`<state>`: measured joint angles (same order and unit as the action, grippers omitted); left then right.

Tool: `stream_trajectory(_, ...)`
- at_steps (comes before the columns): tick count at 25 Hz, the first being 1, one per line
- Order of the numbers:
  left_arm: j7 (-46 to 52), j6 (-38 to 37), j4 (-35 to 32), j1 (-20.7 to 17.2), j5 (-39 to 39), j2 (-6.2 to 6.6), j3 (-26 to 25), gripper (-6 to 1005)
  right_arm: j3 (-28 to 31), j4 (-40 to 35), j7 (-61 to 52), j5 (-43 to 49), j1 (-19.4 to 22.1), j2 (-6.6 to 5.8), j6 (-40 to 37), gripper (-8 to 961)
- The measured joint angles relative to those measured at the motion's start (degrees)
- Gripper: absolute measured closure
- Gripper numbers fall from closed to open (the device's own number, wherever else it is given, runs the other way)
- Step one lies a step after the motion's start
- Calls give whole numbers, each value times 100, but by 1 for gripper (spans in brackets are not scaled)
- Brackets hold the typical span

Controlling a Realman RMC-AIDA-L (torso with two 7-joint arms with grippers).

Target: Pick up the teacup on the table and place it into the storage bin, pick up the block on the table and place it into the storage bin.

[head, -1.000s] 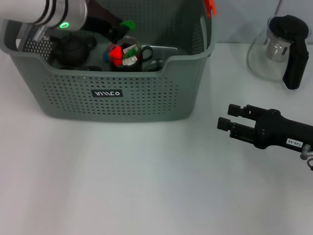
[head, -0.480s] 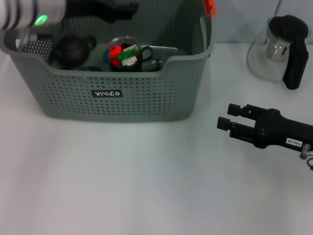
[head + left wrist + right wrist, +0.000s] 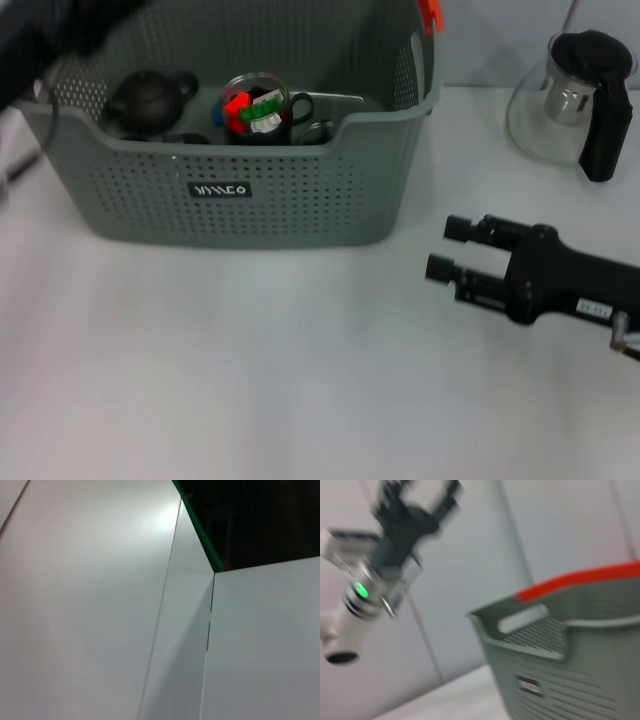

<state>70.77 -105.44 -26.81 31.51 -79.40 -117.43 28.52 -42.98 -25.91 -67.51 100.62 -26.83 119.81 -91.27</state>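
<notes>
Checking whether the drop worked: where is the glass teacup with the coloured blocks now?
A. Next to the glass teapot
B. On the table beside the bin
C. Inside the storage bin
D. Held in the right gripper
C: the teacup sits inside the storage bin, beside a dark teapot.

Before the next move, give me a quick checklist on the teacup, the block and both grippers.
1. Clear glass teacup inside the grey perforated storage bin: ok.
2. Red and green block pieces inside the teacup: ok.
3. Left gripper raised clear of the bin, open, holding nothing: ok.
4. Right gripper open over the white table, apart from the bin: ok.
5. Black-handled glass jug upright, untouched: ok.
</notes>
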Motion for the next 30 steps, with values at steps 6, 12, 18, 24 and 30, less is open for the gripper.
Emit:
stream_trajectory(6, -521, -244, -429, -657, -1601, -185, -82, 107, 217, 77, 409, -58, 142, 11, -550, 184)
stream_trajectory(12, -738, -89, -865, -769, -3464, -192, -179, 108, 184, 78, 651, 262, 225, 7, -508, 168)
stream_trajectory(18, -976, 307, -826, -629, -4215, -212, -39, 110, 153, 82, 653, 469, 171, 21, -486, 151)
stream_trajectory(24, -1077, 340, -834, -628, -4326, -224, 211, 111, -37, 124, 656, 498, 133, 27, -458, 146)
stream_trajectory(30, -1155, 341, -842, -655, -4468, -246, 242, 112, -313, 417, 671, 502, -135, 33, -99, 147)
